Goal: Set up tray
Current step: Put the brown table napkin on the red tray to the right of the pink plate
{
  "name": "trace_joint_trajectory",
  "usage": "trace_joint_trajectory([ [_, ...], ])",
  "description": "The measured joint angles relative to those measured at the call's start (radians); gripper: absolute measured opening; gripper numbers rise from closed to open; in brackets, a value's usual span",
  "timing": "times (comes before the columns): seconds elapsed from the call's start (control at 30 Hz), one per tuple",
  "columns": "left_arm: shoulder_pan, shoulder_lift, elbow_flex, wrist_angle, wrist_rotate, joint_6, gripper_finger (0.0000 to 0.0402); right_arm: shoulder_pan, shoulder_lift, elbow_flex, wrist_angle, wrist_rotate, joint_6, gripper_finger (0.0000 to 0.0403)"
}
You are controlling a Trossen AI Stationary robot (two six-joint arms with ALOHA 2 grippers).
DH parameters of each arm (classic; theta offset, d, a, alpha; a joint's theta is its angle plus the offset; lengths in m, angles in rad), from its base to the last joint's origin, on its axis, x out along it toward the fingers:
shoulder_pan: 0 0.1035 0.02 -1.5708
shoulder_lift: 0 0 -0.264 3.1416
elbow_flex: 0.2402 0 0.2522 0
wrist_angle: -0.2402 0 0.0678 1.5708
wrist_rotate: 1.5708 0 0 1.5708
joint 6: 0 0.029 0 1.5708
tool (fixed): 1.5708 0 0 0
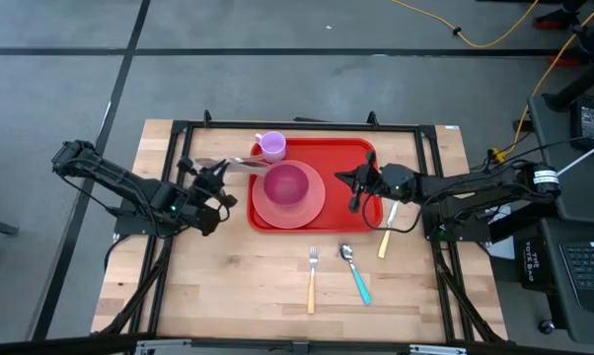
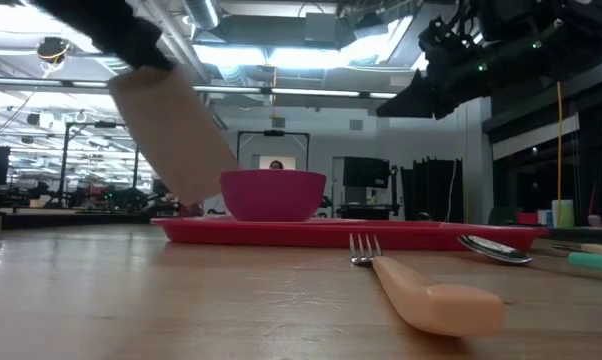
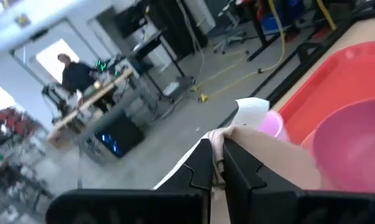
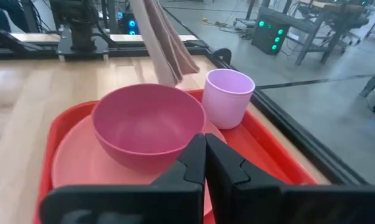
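Observation:
The red tray (image 1: 351,158) lies at the table's middle and carries a pink plate (image 1: 312,209), a pink bowl (image 4: 147,127) on that plate, and a lilac cup (image 1: 271,146) at its far left corner. My left gripper (image 1: 221,170) is just left of the tray, shut on a beige napkin (image 2: 171,130) that slants down toward the tray's left rim. My right gripper (image 1: 356,183) hovers shut over the tray's right part, with nothing held. My left gripper pinches the napkin's bunched upper end (image 3: 219,140) between its two fingers, coming nearly level from the table's left. The napkin is lifted, and it hangs slanting below the fingers; several layers seem gathered. Its lower end (image 4: 175,74) reaches down beside the cup.
On the bare wood nearer than the tray lie a fork (image 1: 312,278) with an orange handle, a spoon (image 1: 355,273) with a teal handle and a knife (image 1: 386,238) at the tray's right. A black frame (image 1: 169,197) runs along the table's sides.

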Motion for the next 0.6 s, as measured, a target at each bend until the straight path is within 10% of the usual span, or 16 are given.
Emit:
trace_joint_trajectory([
  [0.3, 0.0, 0.0, 0.0, 0.626, -0.01, 0.743, 0.0006, -0.031, 0.0, 0.0, 0.002, 0.0, -0.042, 0.0009],
  [0.6, 0.0, 0.0, 0.0, 0.908, 0.251, 1.008, 0.0007, -0.039, 0.0, 0.0, 0.001, 0.0, -0.039, 0.0009],
])
